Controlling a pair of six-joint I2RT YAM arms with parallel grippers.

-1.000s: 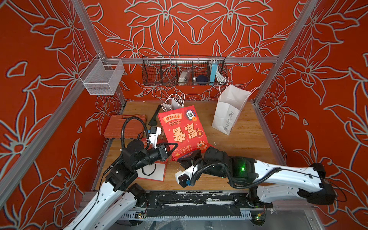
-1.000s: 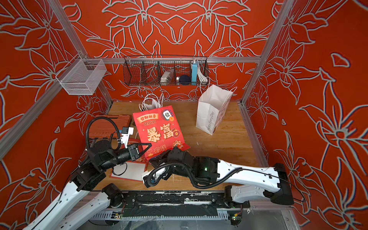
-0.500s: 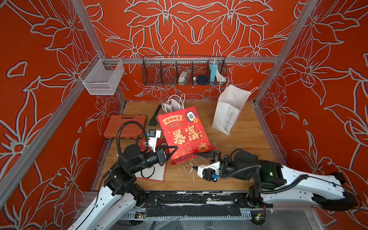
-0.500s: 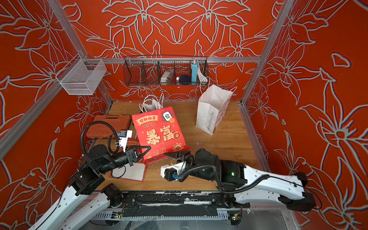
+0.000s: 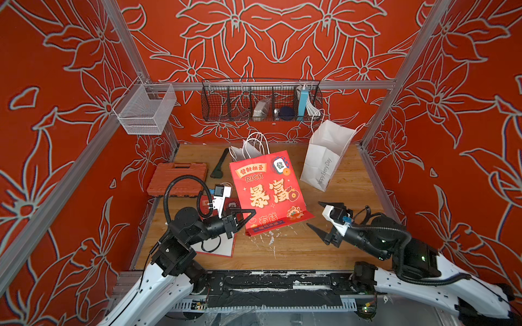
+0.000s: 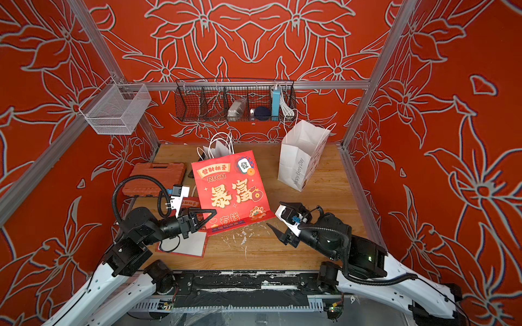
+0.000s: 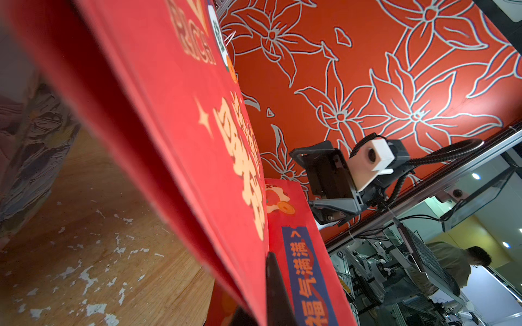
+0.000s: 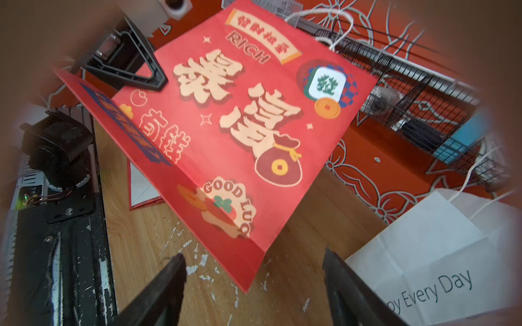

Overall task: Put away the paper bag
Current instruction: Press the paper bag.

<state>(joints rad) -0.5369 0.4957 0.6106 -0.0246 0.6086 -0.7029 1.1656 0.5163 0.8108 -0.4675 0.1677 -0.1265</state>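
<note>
**Operator:** Report hand states and bag position.

**Robot:** My left hand (image 5: pixel 248 216) is clamped on the bottom fold of the flattened red paper bag with gold lettering (image 5: pixel 268 189). The grip is at the corner nearer the left edge of the wooden counter (image 5: pixel 296 254). The bag is over the middle of the counter and tilted. Its bottom edge is raised clear of the surface toward the front edge, and its top edge points toward the back edge. My right hand (image 5: pixel 313 214) is spread wide and holds nothing. It stands just beside the bag's other bottom corner, not touching it.

**Operator:** List the likely failure modes.

**Robot:**
1. Sag or tear. Cause: the whole bag hangs from one corner of thin paper, so the fold may crease or rip.
2. Slip. Cause: a fast move may pull the paper out of my closed jaws.
3. Collision. Cause: a wide swing toward the back right corner may topple the upright white paper bag (image 5: pixel 324 158).
4. Snag. Cause: the bag's top edge may catch on the black wire rack (image 5: pixel 234 113) mounted on the back wall.
</note>
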